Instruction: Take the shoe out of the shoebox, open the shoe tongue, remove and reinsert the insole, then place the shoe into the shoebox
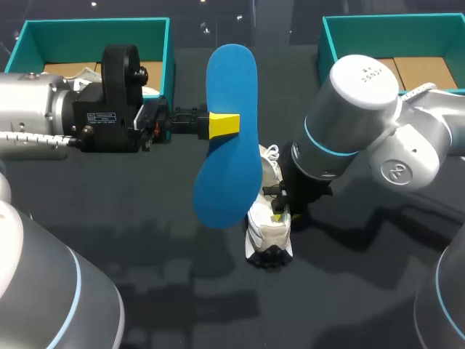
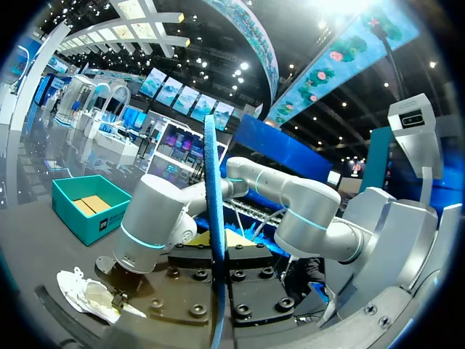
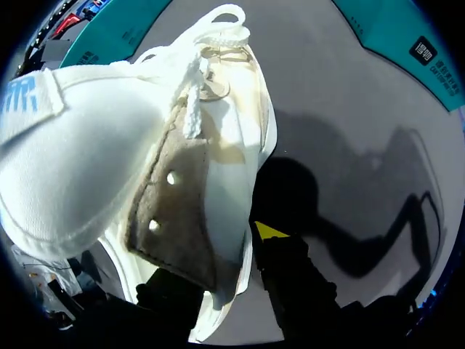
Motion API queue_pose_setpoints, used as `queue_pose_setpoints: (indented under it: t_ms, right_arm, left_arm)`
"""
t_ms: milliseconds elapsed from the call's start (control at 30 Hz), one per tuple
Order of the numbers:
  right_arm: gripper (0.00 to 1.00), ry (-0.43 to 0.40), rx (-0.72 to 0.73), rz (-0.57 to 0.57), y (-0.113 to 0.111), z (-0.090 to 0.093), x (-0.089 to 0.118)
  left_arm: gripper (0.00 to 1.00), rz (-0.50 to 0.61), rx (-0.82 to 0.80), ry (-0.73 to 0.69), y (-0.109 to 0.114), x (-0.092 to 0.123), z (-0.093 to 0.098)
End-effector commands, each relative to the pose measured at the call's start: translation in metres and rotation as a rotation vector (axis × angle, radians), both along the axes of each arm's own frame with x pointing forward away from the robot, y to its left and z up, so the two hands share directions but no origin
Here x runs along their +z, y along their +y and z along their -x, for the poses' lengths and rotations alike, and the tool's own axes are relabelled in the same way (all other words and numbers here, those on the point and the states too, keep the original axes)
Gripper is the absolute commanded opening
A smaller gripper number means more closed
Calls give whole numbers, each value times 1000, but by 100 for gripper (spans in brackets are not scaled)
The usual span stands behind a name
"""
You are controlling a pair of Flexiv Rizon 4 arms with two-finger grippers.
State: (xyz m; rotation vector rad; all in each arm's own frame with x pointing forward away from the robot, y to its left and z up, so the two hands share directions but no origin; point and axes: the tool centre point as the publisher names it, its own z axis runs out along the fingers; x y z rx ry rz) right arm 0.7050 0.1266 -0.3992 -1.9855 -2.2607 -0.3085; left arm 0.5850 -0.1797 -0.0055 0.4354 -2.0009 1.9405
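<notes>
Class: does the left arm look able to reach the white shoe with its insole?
Probably yes: the blue insole in the left gripper hangs beside the white shoe, nothing between; the right gripper holds its far side.

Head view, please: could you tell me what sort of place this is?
Probably a robot shoe-handling test bench: a dark grey table carries an open teal shoebox and a white lace-up sneaker, while the left gripper holds a flat blue insole.

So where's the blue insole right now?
Head view: the blue insole hangs above the table's middle, pinched by the left pincer, just left of the white shoe.
</notes>
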Motion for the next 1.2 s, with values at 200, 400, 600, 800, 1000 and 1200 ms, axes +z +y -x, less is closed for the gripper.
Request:
queue_pose_setpoints:
  t_ms: [200,400,600,800,1000,1200]
  right_arm:
    - [100,-31,8,-35,-5,12,30]
    - [100,-109,78,-144,-9,14,64]
    - [100,-175,151,-218,-13,12,79]
    - [100,-175,151,-218,-13,12,79]
    - [100,-177,158,-229,-12,11,81]
    - [100,-195,131,-358,-24,7,115]
  left_arm:
    - [0,0,-1,0,-2,0,-1]
    - [0,0,-1,0,-2,0,-1]
    - [0,0,-1,0,-2,0,-1]
    - [0,0,-1,0,-2,0,-1]
    - [0,0,-1,0,-2,0,-1]
    - [0,0,-1,0,-2,0,-1]
